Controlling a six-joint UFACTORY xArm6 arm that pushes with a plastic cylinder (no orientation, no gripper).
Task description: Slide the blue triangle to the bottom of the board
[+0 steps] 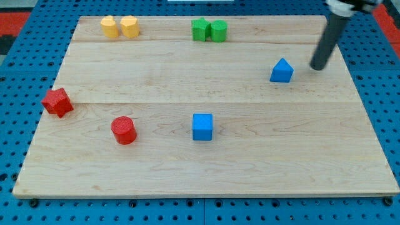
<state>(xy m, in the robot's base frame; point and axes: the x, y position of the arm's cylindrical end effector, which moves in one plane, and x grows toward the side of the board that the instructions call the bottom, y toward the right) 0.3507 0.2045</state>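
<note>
Eight blocks lie on the wooden bench [187, 181]. No pincer is fitted, so nothing is held; the arm ends in a dark rod, and my tip [317, 67] rests on the bench near its right edge, just beside the blue triangle [282, 71], on that block's right and slightly above, with a small gap between them. The blue triangle sits in the upper right part of the bench, well apart from the bottom edge. A blue cube [202, 127] lies near the centre. A red cylinder [124, 130] and a red star-like block [57, 102] lie toward the left edge. Two yellow blocks [119, 27] and two green blocks [209, 30] stand in touching pairs along the top edge.
</note>
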